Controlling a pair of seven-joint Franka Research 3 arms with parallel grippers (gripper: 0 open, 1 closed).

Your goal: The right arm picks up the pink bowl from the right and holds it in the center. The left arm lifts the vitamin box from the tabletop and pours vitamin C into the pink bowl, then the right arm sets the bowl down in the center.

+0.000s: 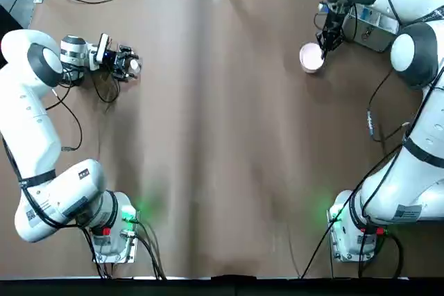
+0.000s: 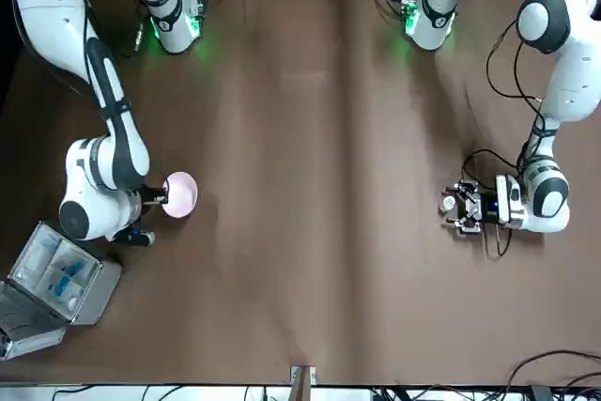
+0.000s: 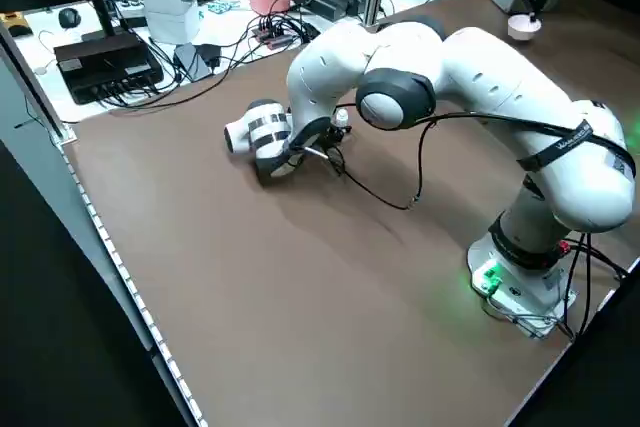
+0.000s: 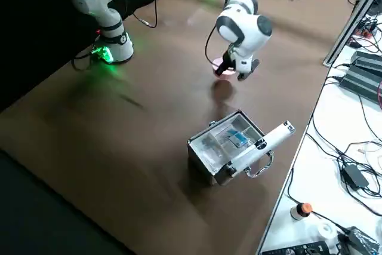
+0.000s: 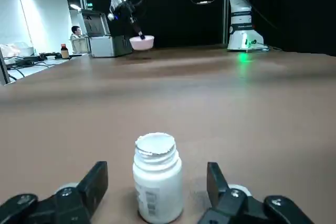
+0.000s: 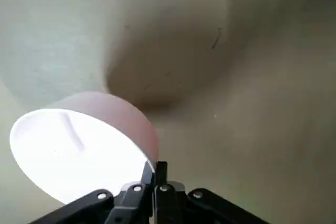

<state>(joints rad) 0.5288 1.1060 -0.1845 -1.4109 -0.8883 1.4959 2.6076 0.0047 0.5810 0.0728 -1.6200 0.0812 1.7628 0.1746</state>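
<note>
While pinched at its rim, pink bowl (image 6: 79,145) with bare white inside.

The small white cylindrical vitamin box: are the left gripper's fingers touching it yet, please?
Apart. The left wrist view shows the vitamin box standing between the left gripper's open fingers, tabletop visible either side.

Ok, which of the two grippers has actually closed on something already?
The right gripper: it pinches the pink bowl by its rim. The left gripper sits open around the upright vitamin box, fingers apart from it.
</note>
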